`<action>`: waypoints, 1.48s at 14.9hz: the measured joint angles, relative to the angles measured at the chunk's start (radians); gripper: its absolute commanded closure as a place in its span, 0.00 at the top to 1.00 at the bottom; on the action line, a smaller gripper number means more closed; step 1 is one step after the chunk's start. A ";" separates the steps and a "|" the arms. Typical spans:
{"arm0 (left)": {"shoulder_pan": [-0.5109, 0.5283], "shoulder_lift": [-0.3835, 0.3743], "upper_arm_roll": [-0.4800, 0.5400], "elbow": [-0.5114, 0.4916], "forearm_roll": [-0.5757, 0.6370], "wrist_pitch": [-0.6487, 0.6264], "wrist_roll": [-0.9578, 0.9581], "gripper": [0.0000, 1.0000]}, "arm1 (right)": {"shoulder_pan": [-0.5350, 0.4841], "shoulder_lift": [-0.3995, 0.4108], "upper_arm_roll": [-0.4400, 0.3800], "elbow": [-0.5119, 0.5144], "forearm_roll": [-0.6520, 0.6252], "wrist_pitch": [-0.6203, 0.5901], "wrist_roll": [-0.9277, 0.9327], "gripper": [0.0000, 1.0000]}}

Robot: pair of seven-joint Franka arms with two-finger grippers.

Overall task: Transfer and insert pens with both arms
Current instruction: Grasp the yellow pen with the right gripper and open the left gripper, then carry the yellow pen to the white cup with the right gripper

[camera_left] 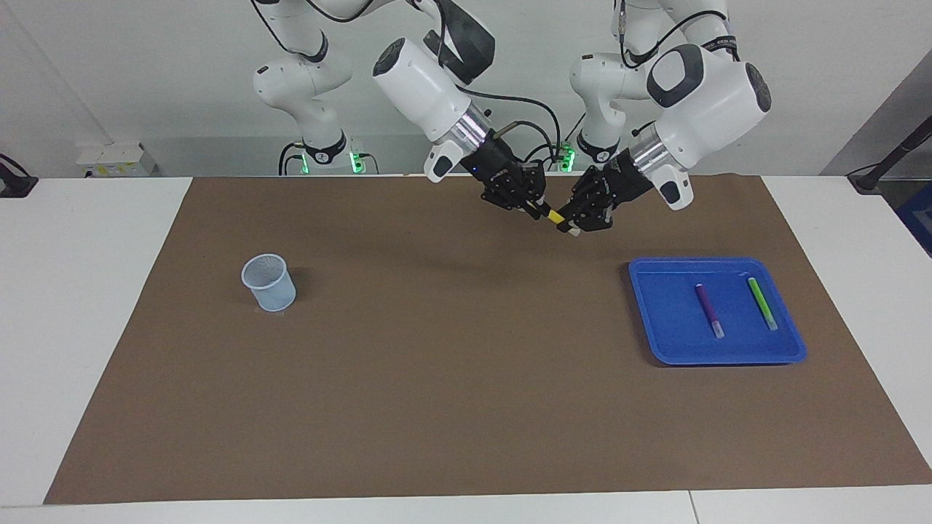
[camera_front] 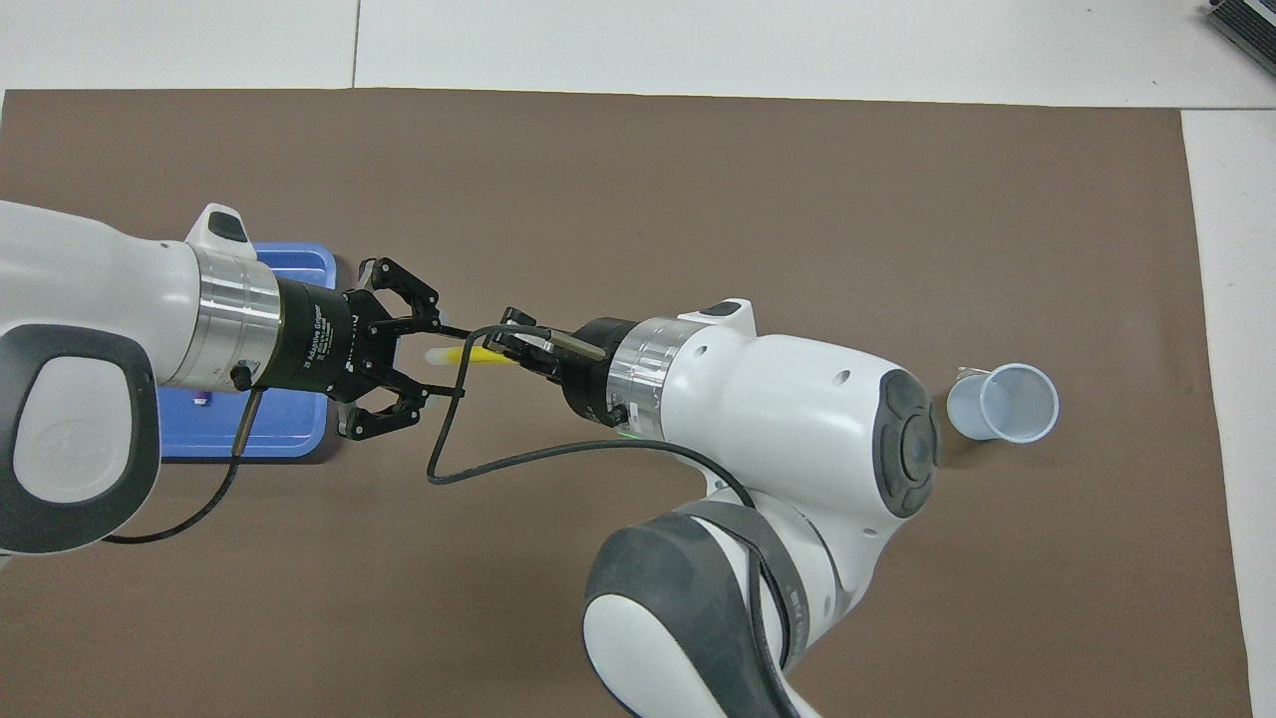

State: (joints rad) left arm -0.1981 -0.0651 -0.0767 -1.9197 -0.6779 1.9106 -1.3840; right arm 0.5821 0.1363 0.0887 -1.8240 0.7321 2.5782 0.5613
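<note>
A white worktop (camera_left: 87, 306) is covered by a brown mat (camera_left: 451, 378). A pale blue mesh cup (camera_left: 269, 282) is seen at the left of the facing frame, well apart from the blue tray (camera_left: 659, 342) at the right. In the tray a purple pen (camera_left: 708, 309) and a green pen (camera_left: 761, 303) are laid side by side, apart, both running up and down the frame with whitish caps toward the bottom edge. In the overhead frame most of the tray is covered by the left arm (camera_front: 90, 339), and a black cable (camera_front: 449, 439) is looped in front of the pen being passed. Above the mat, in the upper middle of the facing frame, the yellow pen (camera_left: 555, 216) is held in the air between the two hands. Its long axis is clearly tilted, and its whitish cap is pointed toward the left hand (camera_front: 424, 351), whose fingers are seen spread apart around that cap without gripping it. The right hand (camera_front: 513, 349) is clamped on the pen's other end.
</note>
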 measured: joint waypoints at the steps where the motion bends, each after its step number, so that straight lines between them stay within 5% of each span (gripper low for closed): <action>1: 0.000 -0.001 0.000 0.000 0.000 0.000 0.023 0.50 | -0.013 0.000 -0.001 0.001 0.000 -0.028 -0.031 0.00; 6: 0.000 -0.008 0.005 -0.030 0.120 -0.030 0.309 0.47 | -0.114 -0.003 -0.005 0.015 -0.011 -0.229 -0.249 0.00; 11: 0.015 -0.021 0.014 -0.041 0.350 -0.095 0.756 0.47 | -0.240 -0.037 -0.008 0.022 -0.187 -0.496 -0.466 0.00; 16: 0.133 -0.025 0.024 -0.043 0.478 -0.099 1.102 0.47 | -0.386 -0.072 -0.011 0.023 -0.476 -0.739 -0.754 0.00; 22: 0.307 -0.025 0.029 -0.066 0.582 -0.029 1.423 0.47 | -0.459 -0.082 -0.013 0.025 -0.835 -0.780 -1.117 0.00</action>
State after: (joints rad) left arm 0.1091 -0.0903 -0.0472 -1.9858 -0.0960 1.8817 0.0390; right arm 0.1226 0.0538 0.0761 -1.7993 -0.1033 1.7978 -0.5555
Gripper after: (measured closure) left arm 0.498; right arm 0.824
